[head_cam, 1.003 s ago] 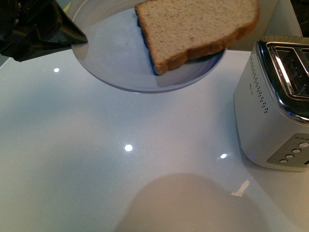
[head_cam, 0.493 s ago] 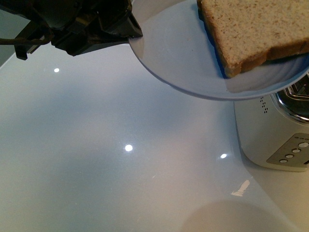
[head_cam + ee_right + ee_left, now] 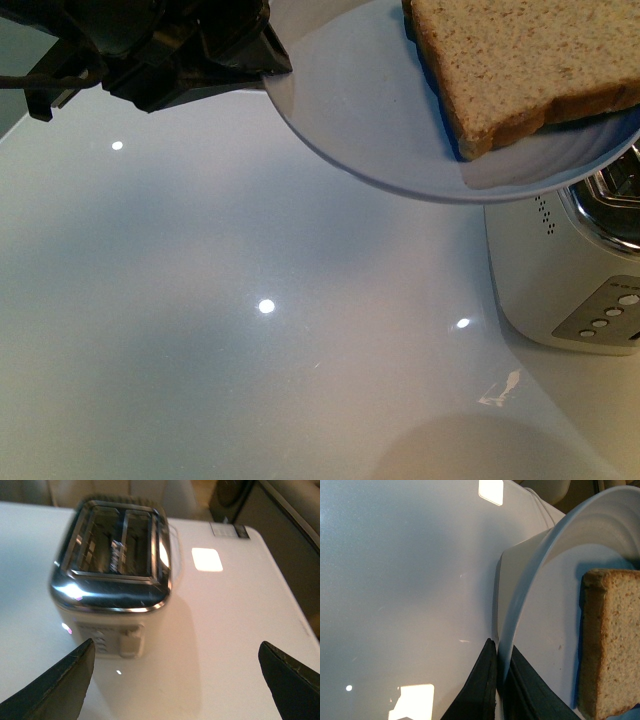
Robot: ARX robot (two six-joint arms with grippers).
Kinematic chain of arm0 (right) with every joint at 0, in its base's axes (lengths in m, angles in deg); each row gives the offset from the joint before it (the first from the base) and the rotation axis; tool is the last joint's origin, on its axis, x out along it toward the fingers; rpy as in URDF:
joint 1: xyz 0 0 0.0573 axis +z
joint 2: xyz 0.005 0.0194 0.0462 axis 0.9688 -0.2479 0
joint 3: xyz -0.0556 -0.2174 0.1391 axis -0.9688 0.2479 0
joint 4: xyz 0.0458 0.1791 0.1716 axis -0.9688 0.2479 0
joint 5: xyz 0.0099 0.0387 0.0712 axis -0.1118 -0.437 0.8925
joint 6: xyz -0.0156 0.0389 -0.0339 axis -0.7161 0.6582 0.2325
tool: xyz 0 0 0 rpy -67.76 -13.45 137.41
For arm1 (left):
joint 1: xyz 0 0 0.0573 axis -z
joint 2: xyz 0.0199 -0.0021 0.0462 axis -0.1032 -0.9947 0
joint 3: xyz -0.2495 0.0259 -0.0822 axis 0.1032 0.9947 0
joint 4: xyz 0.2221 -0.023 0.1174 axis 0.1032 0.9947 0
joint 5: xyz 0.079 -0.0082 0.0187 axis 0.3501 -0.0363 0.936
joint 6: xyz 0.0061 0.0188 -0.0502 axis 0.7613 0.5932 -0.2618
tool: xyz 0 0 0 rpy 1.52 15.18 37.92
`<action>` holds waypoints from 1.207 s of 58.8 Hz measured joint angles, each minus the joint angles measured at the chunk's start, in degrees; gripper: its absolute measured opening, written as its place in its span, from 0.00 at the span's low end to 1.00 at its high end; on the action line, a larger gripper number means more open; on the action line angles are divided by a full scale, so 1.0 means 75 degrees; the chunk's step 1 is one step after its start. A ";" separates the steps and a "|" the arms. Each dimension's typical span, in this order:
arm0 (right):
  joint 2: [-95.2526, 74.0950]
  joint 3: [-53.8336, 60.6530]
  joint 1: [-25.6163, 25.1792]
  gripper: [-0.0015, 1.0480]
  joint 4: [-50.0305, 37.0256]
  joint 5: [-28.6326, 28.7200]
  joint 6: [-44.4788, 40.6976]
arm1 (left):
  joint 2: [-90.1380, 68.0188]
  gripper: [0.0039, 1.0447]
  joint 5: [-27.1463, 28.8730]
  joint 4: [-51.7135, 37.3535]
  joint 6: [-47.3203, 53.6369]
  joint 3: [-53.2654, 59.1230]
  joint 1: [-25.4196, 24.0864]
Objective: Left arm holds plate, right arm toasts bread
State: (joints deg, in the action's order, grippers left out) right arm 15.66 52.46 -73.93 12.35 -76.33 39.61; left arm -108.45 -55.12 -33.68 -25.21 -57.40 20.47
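My left gripper (image 3: 265, 72) is shut on the rim of the pale blue-grey plate (image 3: 370, 120) and holds it in the air at the top of the front view. The bread (image 3: 530, 60), a tan speckled slice with brown crust, lies on the plate's right side, above the toaster (image 3: 560, 270). In the left wrist view the black fingers (image 3: 482, 680) pinch the plate rim (image 3: 520, 605), with the bread (image 3: 610, 640) beside them. My right gripper (image 3: 175, 680) is open and empty above the white table, near the toaster (image 3: 115, 575); it does not show in the front view.
The silver toaster has two top slots (image 3: 117, 542) and buttons and a lever on its end (image 3: 130, 642). It stands on a glossy white table (image 3: 250, 330). The table's far edge and a dark object (image 3: 235, 495) show in the right wrist view.
Two seconds ago the plate with the bread was further left; my left gripper carried it right over the toaster. Over the last half second it barely moved.
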 joint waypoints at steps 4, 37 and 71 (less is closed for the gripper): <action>-0.0408 -0.0216 -0.0192 0.91 -0.0347 0.0093 0.0000 | 0.0000 0.03 0.0015 0.0000 -0.0003 0.0000 0.0000; -0.5263 -0.2713 0.1317 0.91 -0.3448 0.0154 0.4389 | 0.0006 0.03 0.0006 0.0000 -0.0003 0.0000 -0.0003; -0.7257 -0.2900 0.2527 0.91 -0.4820 0.0020 0.6397 | 0.0006 0.03 0.0009 0.0000 -0.0003 0.0000 -0.0003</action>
State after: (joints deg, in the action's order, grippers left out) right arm -38.77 30.72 -54.98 -23.80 -76.18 87.59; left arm -108.40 -55.06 -33.68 -25.23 -57.40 20.45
